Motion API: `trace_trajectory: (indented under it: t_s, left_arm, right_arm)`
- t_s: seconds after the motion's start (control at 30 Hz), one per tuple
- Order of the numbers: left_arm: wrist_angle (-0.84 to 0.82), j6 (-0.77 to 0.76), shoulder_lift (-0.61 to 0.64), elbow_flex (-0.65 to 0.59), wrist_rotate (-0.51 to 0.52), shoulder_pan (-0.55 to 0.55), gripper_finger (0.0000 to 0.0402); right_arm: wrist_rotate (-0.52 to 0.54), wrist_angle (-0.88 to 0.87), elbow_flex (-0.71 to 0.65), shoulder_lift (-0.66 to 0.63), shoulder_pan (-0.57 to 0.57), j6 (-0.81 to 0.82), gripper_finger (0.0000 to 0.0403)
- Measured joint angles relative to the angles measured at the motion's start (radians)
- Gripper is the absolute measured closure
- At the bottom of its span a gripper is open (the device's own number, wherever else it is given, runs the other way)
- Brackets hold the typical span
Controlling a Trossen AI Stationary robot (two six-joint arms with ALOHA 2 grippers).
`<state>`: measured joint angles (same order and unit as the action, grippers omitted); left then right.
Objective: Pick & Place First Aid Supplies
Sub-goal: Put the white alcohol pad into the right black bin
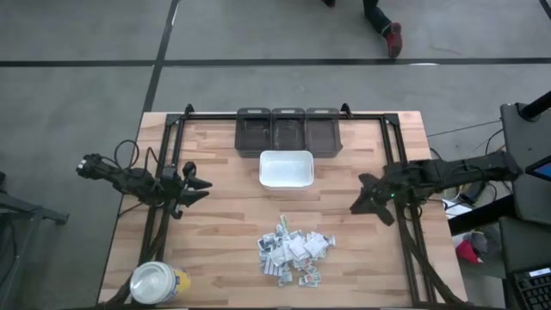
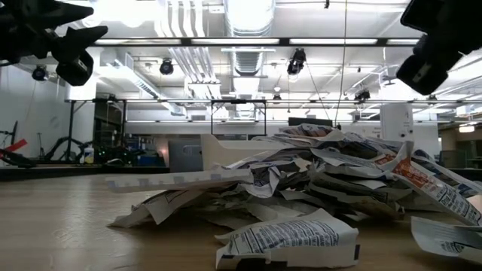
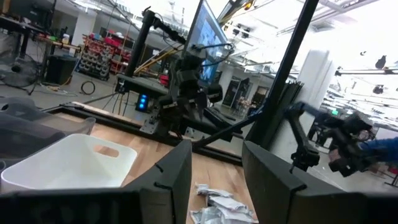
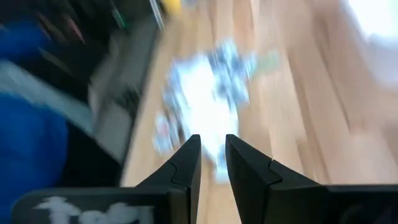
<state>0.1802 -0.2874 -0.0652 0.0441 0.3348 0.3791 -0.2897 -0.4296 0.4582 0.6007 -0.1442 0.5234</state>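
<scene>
- The first aid supplies lie in one loose heap of small, flat, mostly white packets on the wooden counter, toward 6 o'clock from the counter's middle in the high view.
- In the low view the heap fills the foreground, packets overlapping and crumpled, some with red print, one printed sachet lying apart at the front.
- The white tray sits at 12 o'clock from the heap, well apart from it; nothing shows inside it.
- Three dark bins stand in a row just beyond the tray, at the counter's far edge.
- A round white-lidded yellow jar stands at about 8 o'clock from the heap, near the counter's near-left corner.
- The right gripper hangs above the counter at 2 o'clock from the heap, clear of it; its jaws stand a narrow gap apart and grip nothing, with the blurred heap ahead of them.
- The left gripper waits at 10 o'clock from the heap, above the counter, jaws parted and empty; its wrist view shows the tray and a few packets past its fingers.
</scene>
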Motion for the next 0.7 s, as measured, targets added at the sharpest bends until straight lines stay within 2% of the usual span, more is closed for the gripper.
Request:
trace_trajectory:
  t_s: [0.1, 0.2, 0.7]
  left_arm:
    - [0.000, 0.000, -0.004, 0.000, 0.000, 0.000, 0.0264]
    - [-0.001, 0.000, -0.004, 0.000, 0.001, 0.000, 0.0264]
    - [-0.003, 0.000, -0.004, 0.000, 0.001, 0.000, 0.0264]
  right_arm:
    - [0.000, -0.152, 0.090, 0.133, -0.033, -0.008, 0.0331]
    - [0.000, -0.222, 0.156, 0.254, -0.059, -0.026, 0.0331]
    - [0.001, -0.202, 0.334, 0.736, -0.172, -0.262, 0.0330]
